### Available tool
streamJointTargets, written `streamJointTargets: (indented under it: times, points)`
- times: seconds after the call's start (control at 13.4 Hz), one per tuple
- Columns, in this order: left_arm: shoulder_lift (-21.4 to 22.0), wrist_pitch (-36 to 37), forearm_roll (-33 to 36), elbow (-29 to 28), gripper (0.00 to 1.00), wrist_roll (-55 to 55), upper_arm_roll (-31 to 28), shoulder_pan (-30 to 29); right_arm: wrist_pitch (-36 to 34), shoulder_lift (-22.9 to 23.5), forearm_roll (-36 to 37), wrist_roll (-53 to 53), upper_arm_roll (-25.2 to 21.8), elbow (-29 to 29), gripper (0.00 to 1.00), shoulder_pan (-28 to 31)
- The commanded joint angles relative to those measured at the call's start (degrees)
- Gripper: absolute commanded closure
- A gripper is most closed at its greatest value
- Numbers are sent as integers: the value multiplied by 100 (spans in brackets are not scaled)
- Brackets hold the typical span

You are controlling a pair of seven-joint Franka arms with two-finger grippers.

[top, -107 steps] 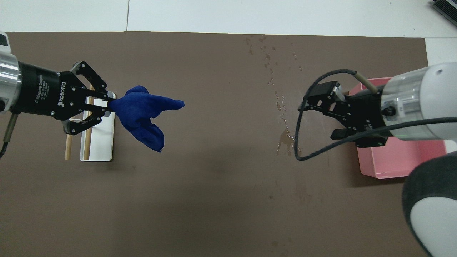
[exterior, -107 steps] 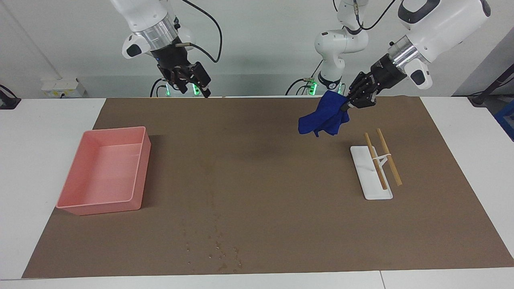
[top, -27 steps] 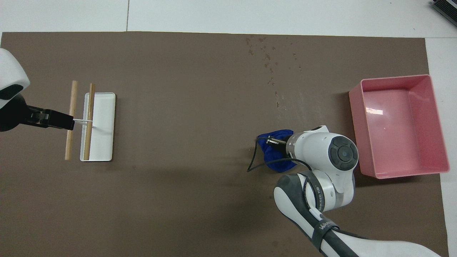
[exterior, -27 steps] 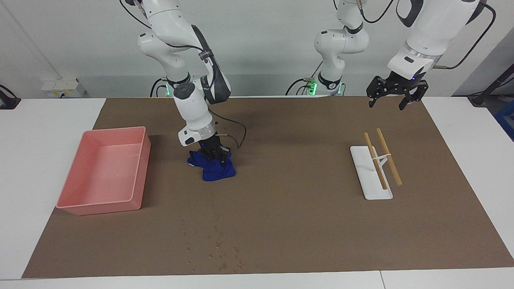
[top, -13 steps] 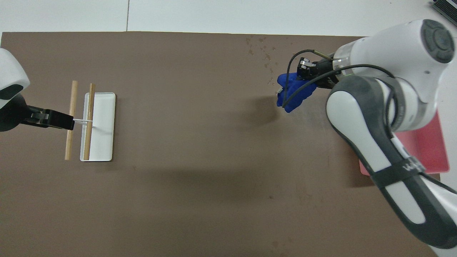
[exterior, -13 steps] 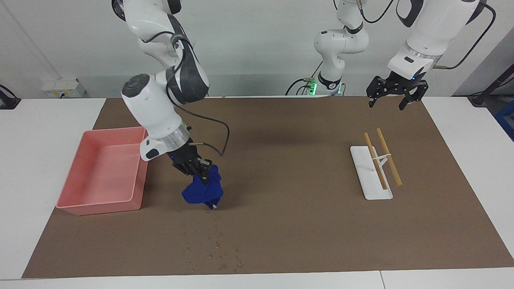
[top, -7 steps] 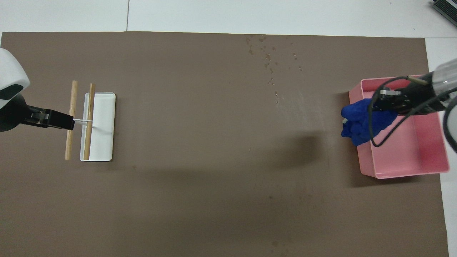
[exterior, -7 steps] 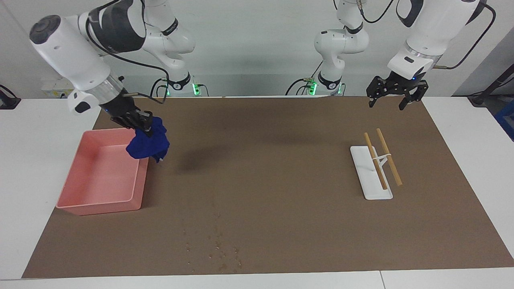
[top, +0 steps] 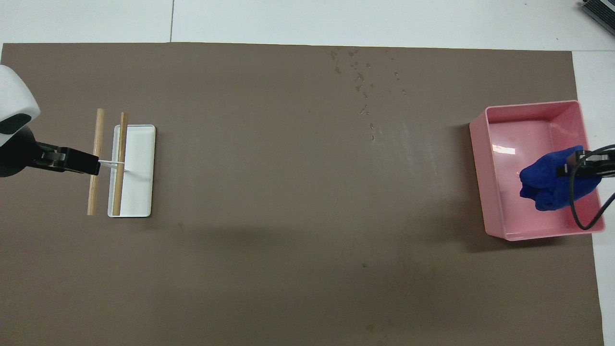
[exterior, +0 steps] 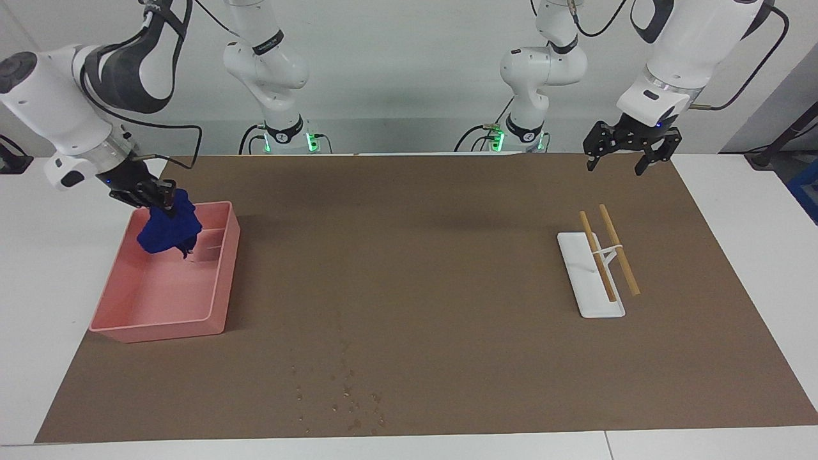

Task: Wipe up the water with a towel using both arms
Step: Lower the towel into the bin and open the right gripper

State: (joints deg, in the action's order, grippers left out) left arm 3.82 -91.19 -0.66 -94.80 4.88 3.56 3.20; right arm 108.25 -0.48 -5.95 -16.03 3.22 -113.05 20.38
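Now right gripper pinches the blue towel over the pink bin. Left gripper waits, fingers spread. Droplets dot the mat.

Open mat btw bin & rack

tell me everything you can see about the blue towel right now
The blue towel is a deep blue soft cloth, bunched into a crumpled lump with folds hanging down. The right gripper is shut on its top and holds it in the air over the pink bin, above the end of the bin nearer the robots. Nothing else appears to touch it.
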Motion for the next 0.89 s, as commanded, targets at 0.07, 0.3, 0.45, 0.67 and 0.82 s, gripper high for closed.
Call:
streamJointTargets:
  times: [0.07, 0.3, 0.45, 0.67, 0.82]
  points:
    - [22, 75, 128, 5, 0, 65, -48, 58, 924, 223, 112, -199, 109, -822, 100, 125]
    - [22, 84, 128, 5, 0, 65, -48, 58, 1601, 320, 129, -94, 118, -1263, 95, -111]
    - [22, 84, 128, 5, 0, 57, -48, 58, 1542, 338, 156, 396, 118, -1211, 8, -306]
    - [22, 75, 128, 5, 0, 57, -48, 58, 1358, 251, 296, 706, 118, -975, 0, -535]
    - [22, 75, 128, 5, 0, 57, -48, 58, 877, 110, 323, 943, 109, -571, 1, -719]
